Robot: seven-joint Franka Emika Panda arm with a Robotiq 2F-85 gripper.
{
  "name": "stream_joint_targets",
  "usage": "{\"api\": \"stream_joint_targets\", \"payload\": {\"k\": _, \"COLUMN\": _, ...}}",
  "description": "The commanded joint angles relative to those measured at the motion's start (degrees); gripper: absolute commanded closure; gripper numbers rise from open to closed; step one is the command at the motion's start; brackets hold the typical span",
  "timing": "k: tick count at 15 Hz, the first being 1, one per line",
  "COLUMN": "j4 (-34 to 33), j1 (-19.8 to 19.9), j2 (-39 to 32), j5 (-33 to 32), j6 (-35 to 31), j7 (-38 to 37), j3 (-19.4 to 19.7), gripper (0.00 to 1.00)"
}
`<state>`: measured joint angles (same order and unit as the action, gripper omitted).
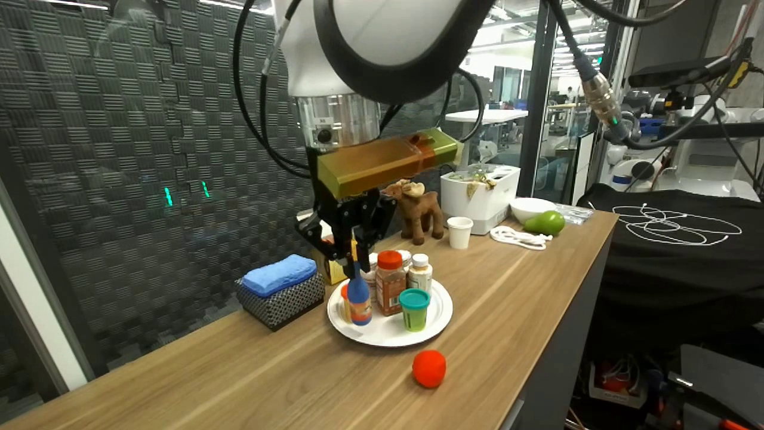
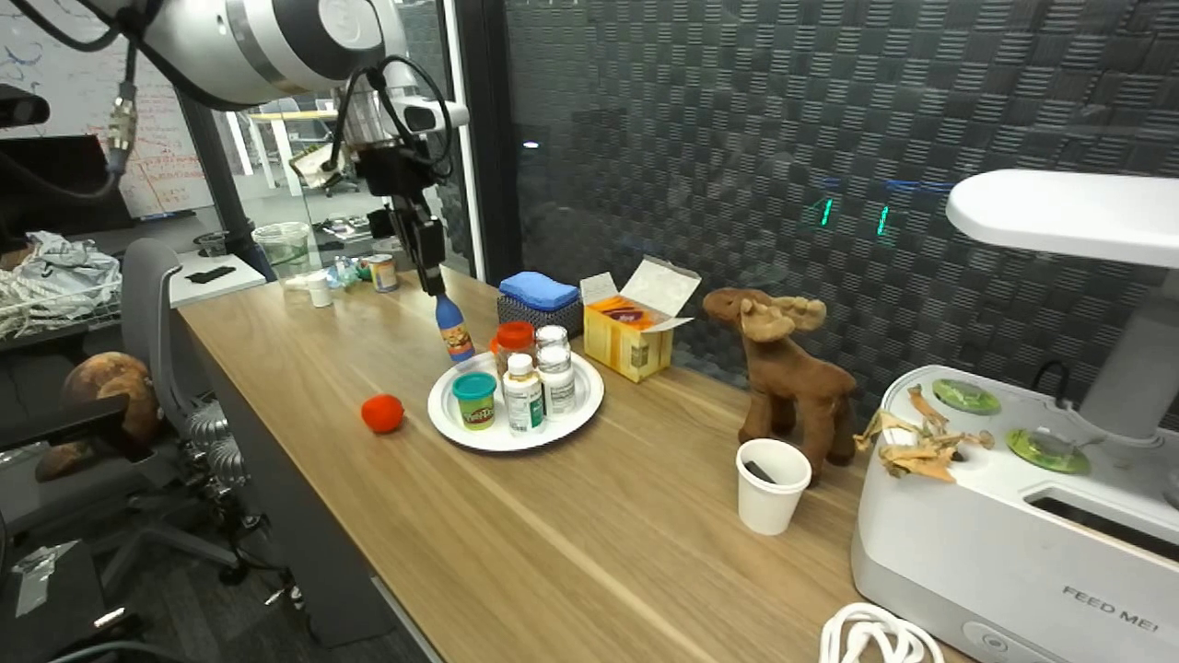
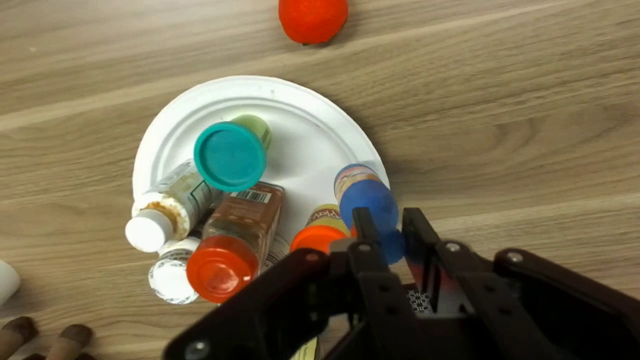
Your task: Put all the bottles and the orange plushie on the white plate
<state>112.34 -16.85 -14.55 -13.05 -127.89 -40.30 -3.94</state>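
- I have the blue bottle (image 2: 453,330) over the white plate (image 3: 305,145), near its rim: neck up, long axis close to upright, leaning slightly in an exterior view. Whether the base touches, I can't tell.
- The orange plushie (image 2: 382,413) sits on the bench (image 2: 553,571), near the plate.
- I can read "Play-Doh" on the green tub (image 2: 476,410) and "FEED ME!" on the white appliance (image 2: 995,552).
- My hand (image 3: 387,220) is clamped on the bottle's neck.
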Motion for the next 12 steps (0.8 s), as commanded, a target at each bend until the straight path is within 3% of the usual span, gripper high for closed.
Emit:
{"api": "stream_joint_targets", "payload": {"k": 1, "j4": 4.95, "j1": 0.65, "j2": 2.18, "j5": -3.76, "j6": -6.22, "j7": -3.44, "j3": 0.76, "gripper": 0.91}}
{"api": "stream_joint_targets", "payload": {"k": 6, "j4": 7.84, "j1": 0.87, "j2": 2.7, "j5": -8.71, "j6": -10.48, "j7": -8.13, "j3": 2.33, "gripper": 0.91}}
{"api": "stream_joint_targets", "payload": {"k": 12, "j4": 9.62, "j1": 1.82, "j2": 2.27, "j5": -8.2, "j6": -15.01, "j7": -8.16, "j3": 2.55, "gripper": 0.91}}
